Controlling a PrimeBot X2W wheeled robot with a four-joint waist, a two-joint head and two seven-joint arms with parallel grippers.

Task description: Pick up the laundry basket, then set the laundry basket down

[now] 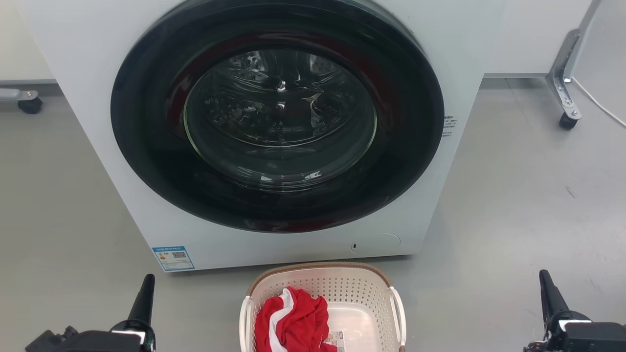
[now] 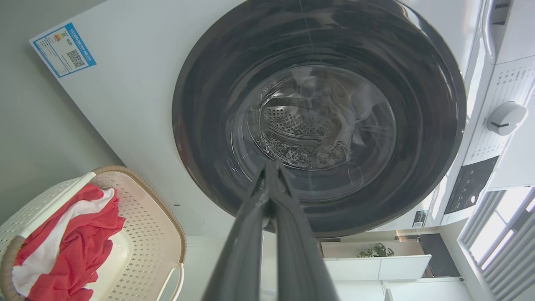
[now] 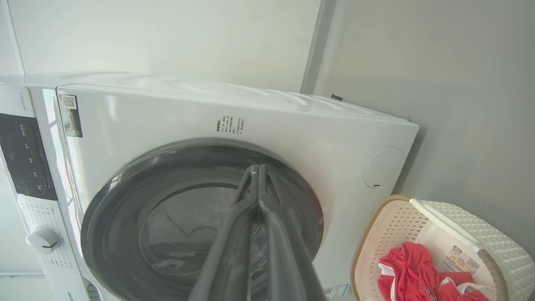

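We see the basket [image 1: 342,291] on the grey floor [image 1: 513,195]. In the head view it is at 6 o'clock, just in front of the white washer [image 1: 88,122]. It stands upright and nothing holds it. A red and white cloth [image 1: 293,322] lies inside on its left half. A small label [image 1: 335,337] shows on its bottom. The washer's round dark door [image 1: 279,112] is closed, up at 12 o'clock.

Our left gripper [image 1: 146,286] is at 7 o'clock, well apart from the basket. Its two fingers press together at the tips, with nothing between them. Our right gripper [image 1: 547,288] is at 5 o'clock, also well apart from the basket. Its fingers are pressed together too and hold nothing.

In the left wrist view the basket sits at 8 o'clock. In the right wrist view it sits at 4 o'clock.
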